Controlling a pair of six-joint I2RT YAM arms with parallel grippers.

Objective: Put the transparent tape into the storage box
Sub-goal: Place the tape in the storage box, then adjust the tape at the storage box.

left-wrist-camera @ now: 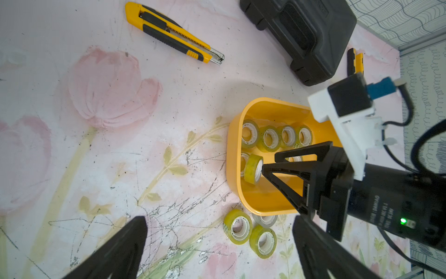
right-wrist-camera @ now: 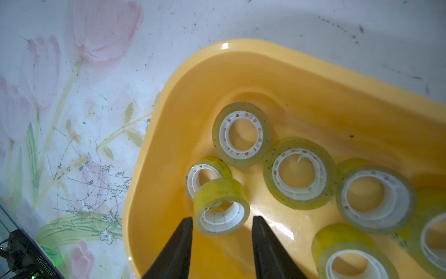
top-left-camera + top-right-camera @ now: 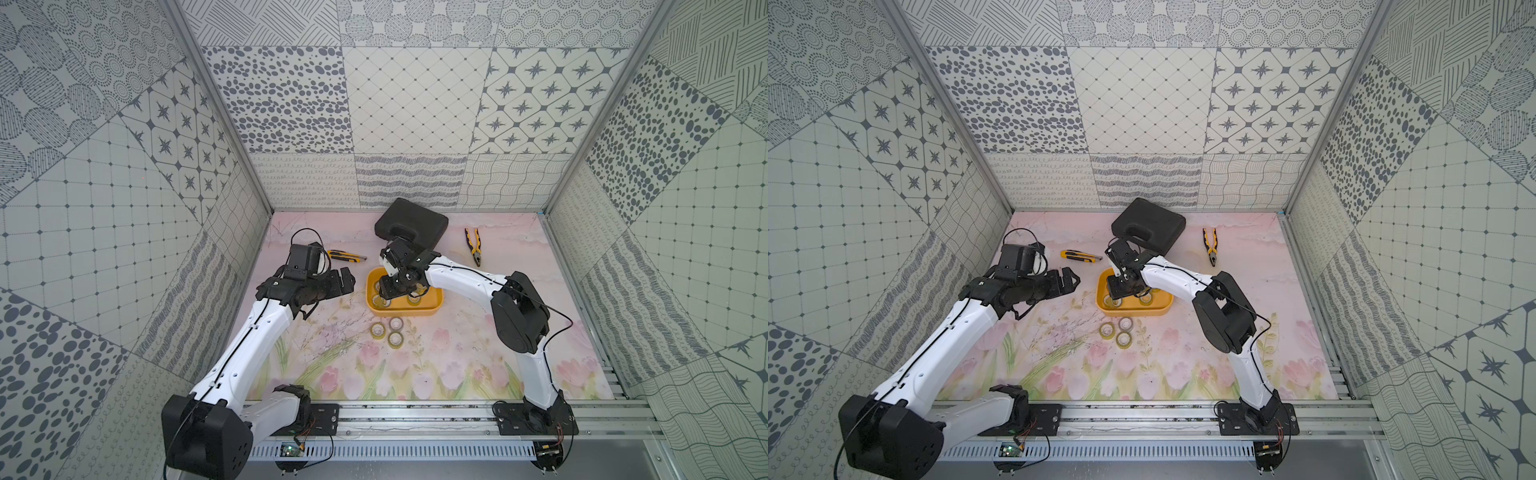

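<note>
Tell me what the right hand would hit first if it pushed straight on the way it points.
The right hand would most likely meet the tape roll just past its tips, leaning on another roll in the yellow tub; depth is unclear.

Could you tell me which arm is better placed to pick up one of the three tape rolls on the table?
Probably left: the left pincer hangs open and empty beside the storage box, near the three rolls. The right pincer is low inside the box, a roll at its tips.
</note>
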